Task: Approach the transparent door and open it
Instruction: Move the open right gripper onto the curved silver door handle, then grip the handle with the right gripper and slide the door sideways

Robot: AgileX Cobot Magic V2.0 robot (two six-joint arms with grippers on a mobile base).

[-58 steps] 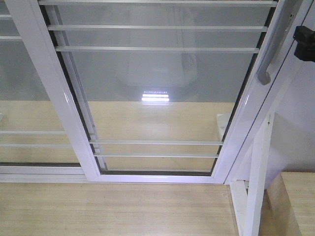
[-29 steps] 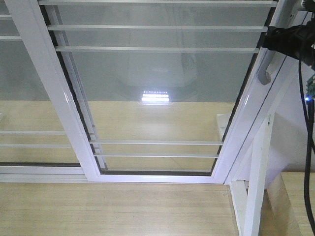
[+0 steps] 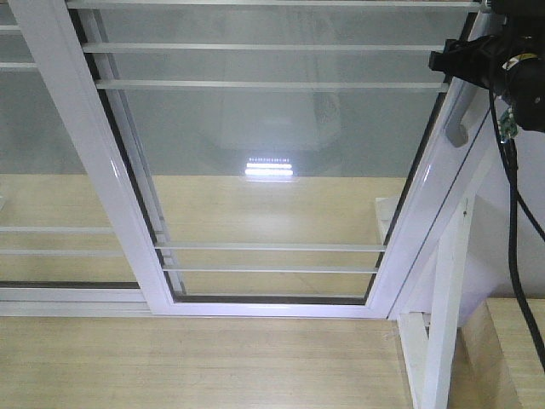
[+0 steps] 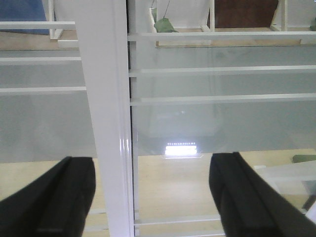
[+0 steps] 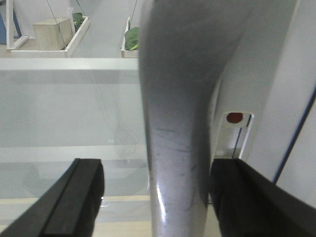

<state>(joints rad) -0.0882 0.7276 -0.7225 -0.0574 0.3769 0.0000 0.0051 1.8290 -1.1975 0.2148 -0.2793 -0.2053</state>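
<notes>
The transparent door [image 3: 272,153] fills the front view, clear glass with thin horizontal bars in a white frame. Its curved grey handle [image 3: 460,123] sits on the right stile. My right gripper [image 3: 451,60] is at the top of the handle. In the right wrist view the gripper [image 5: 158,197] is open with the handle [image 5: 177,138] between its fingers; the right finger [image 5: 252,197] is close against it and the left finger is apart. My left gripper [image 4: 153,197] is open and empty, facing a white stile [image 4: 106,123] of the door.
A second barred glass panel [image 3: 43,170] without a handle overlaps on the left. The wooden floor [image 3: 196,358] lies in front. A white post [image 3: 447,290] and a wooden box [image 3: 511,349] stand at the lower right. A black cable [image 3: 515,221] hangs from my right arm.
My right arm has come in from the right edge and moved left and down, so its gripper now sits at the top of the handle. The door has not moved.
</notes>
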